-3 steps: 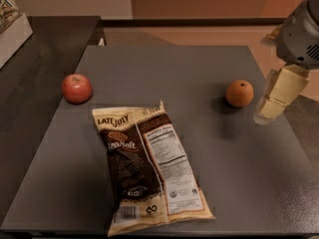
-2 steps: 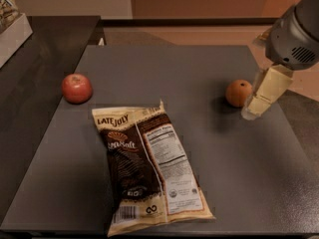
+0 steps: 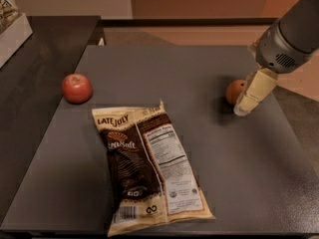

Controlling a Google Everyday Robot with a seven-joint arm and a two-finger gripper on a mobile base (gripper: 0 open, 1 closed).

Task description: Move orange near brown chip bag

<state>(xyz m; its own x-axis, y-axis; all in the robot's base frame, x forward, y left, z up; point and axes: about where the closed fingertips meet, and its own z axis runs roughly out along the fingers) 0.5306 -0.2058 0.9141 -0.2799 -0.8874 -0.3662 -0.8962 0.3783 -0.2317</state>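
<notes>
The orange sits near the grey table's right edge, well apart from the brown chip bag — the gripper hangs just at its right side, probably lining up a grasp — it is open

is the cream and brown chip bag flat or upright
Flat: the chip bag lies label-up on the grey table; gripper beside the round orange.

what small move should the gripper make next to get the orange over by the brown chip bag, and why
Probably shift the gripper slightly left, centring it on the orange for a grasp. The gripper hangs at the orange's right edge, partly covering it. The orange rests on the table, well to the right of the brown chip bag, so it has not been carried over yet.
</notes>
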